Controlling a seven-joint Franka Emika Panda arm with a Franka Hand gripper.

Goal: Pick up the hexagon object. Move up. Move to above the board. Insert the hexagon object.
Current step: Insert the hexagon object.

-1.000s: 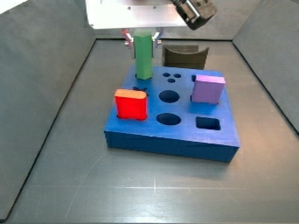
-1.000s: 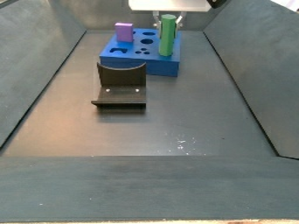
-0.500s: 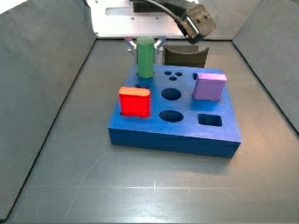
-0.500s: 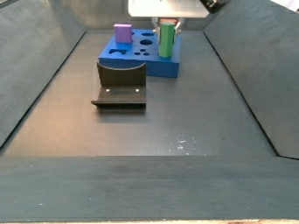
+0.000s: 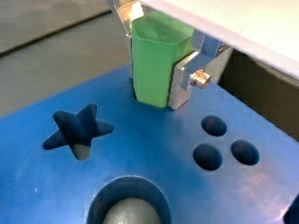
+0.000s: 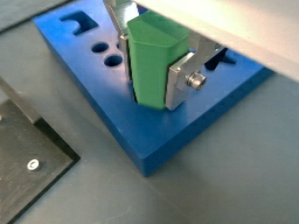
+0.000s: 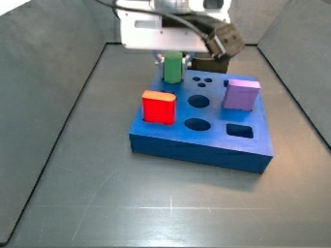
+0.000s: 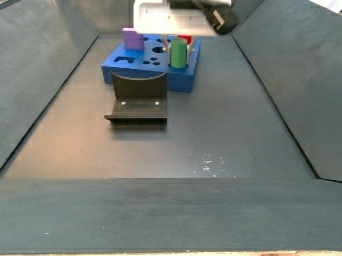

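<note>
**Over the board's back edge: gripper, hexagon object and neighbours**

Between the gripper's [image 5: 163, 66] silver plates: the hexagon object [image 5: 158, 61], a green prism, upright, clamped on two opposite sides in both wrist views. Its lower end meets the top of the board [image 5: 152, 144]; in a wrist view [image 6: 152, 61] it stands close to the board's [image 6: 176, 140] outer edge. How deep it sits in a hole cannot be told.

Gripper in the side views: low over the far part of the board [image 7: 207, 140], white housing [image 7: 162, 29] above, only a short green length [image 7: 171, 70] showing beneath it. Seen also at [image 8: 178, 55], with the board [image 8: 147, 75] below.

Just beside the gripper, on the board top: a star-shaped hole [image 5: 76, 131], a cluster of three small round holes [image 5: 222, 149], and a large round hole [image 5: 128, 206] farther out.

Farther from the gripper, standing in the board: a red block [image 7: 159, 108] to one side and a purple cube [image 7: 241, 94] to the other, with a square hole [image 7: 241, 129] in front of the cube.

Behind the gripper: a dark curved piece [image 7: 218, 60], partly hidden.

Well apart from the gripper, on the grey floor [image 8: 174, 190]: the fixture [image 8: 138, 105], just beside the board's far edge.
</note>
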